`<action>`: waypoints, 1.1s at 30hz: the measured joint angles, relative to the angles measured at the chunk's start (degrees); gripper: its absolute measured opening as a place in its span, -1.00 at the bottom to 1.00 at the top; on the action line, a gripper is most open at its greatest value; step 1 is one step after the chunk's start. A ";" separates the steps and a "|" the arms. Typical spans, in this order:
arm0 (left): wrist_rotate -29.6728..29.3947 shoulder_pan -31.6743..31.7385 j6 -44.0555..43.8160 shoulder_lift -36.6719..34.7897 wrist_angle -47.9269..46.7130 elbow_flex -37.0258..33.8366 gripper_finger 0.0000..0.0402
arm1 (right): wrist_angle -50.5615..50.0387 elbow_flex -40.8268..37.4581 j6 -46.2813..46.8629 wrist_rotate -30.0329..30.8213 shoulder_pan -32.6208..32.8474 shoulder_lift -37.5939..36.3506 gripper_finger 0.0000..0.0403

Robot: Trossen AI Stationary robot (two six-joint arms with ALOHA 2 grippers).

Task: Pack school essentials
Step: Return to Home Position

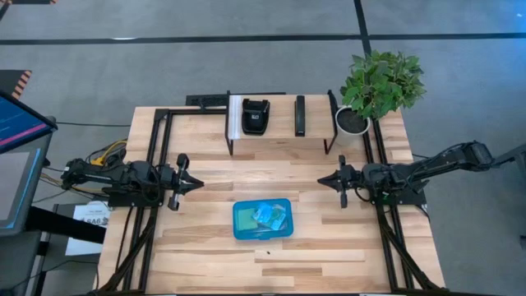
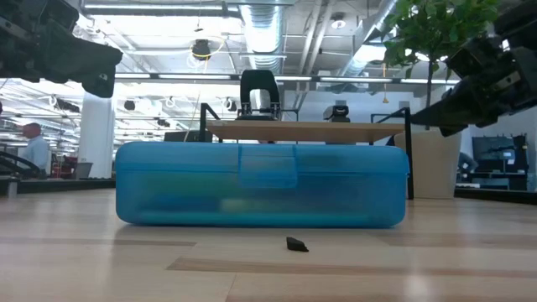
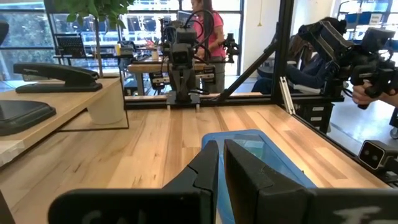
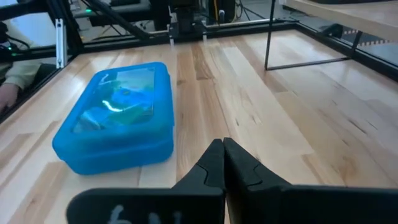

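Note:
The translucent blue hinged case lies closed and flat on the table, a little toward the near edge. Through its lid I see blurred teal and green shapes, the school essentials, but I cannot tell them apart. In the low view the case fills the middle, its clasp facing me. My left gripper hovers shut to the case's left and farther back, pointing right; its wrist view shows the fingers together. My right gripper hovers shut to the case's right, pointing left, with its fingers closed.
A dark metal rack with black devices stands at the far edge, with a potted plant at the far right corner. A small dark scrap lies on the table in front of the case. A person stands beyond the table.

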 joint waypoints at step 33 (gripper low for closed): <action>0.02 0.00 -0.04 0.00 0.00 0.00 -0.92 | -1.20 0.04 -1.64 0.85 0.00 0.02 -0.88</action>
